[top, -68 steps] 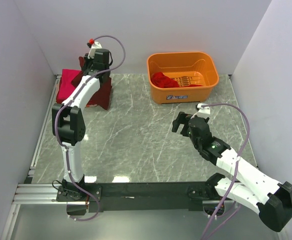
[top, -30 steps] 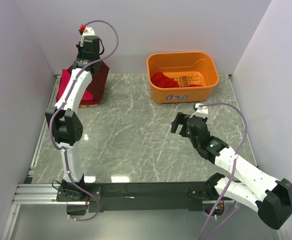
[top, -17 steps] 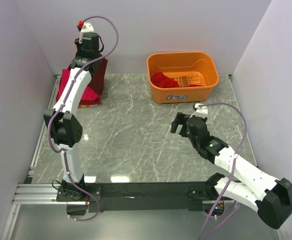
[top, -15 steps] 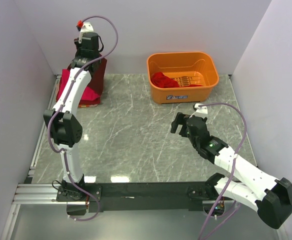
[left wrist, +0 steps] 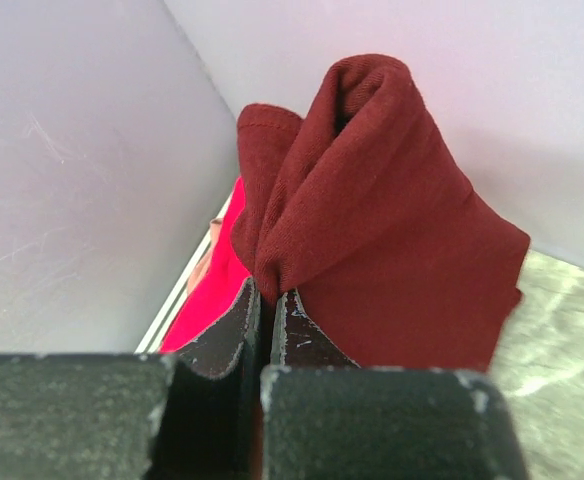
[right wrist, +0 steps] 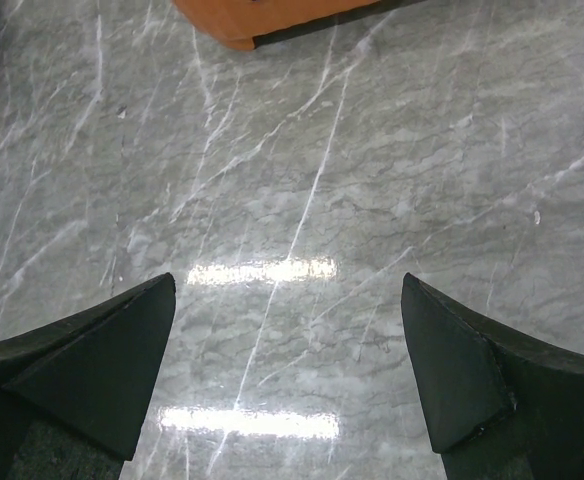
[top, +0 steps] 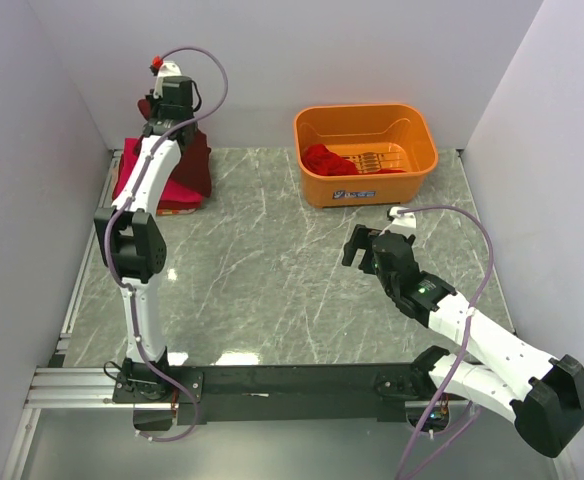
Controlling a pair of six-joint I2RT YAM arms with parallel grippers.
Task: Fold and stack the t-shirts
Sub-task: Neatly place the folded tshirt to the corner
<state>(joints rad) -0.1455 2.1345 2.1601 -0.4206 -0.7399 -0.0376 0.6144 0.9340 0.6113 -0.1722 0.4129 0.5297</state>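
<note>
- Here, the left gripper [left wrist: 267,310] is pinched tight on a bunched fold of the dark maroon t-shirt [left wrist: 392,250]; the cloth hangs from it at the upper left of the top view, and its lower edge seems to reach the bright pink-red t-shirt [top: 137,188] lying flat beneath
- the right gripper [right wrist: 287,330] hovers right of centre over the bare marble table [top: 272,270], jaws spread wide, holding nothing
- a brighter red t-shirt [top: 327,158] lies crumpled in the orange basket [top: 367,110], upper right of centre
- the step in hand looks like stacking; the maroon shirt is going onto the pink-red one
- the next move calls for lowering the cloth so it settles flat and its edges line up, then letting go; the basket shirt is not yet folded
</note>
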